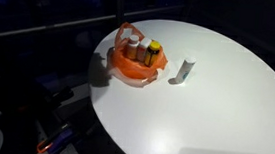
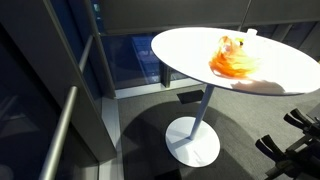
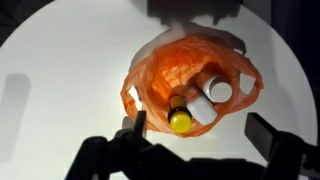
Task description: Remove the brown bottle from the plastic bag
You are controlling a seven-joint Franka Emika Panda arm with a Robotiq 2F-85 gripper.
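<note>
An orange plastic bag (image 3: 165,65) sits open on the round white table (image 3: 60,80); it shows in both exterior views (image 1: 131,64) (image 2: 233,62). Inside it stands a brown bottle with a yellow cap (image 3: 179,118), also seen in an exterior view (image 1: 152,54). Two white-capped bottles (image 3: 220,91) stand right beside it in the bag. In the wrist view my gripper (image 3: 200,130) is open and empty above the bag's near edge. Its dark fingers flank the bottles without touching them. The gripper does not show clearly in the exterior views.
A white bottle (image 1: 186,69) stands alone on the table next to the bag. The table has a single pedestal foot (image 2: 193,140). The surroundings are dark, with window frames and a railing (image 2: 60,140).
</note>
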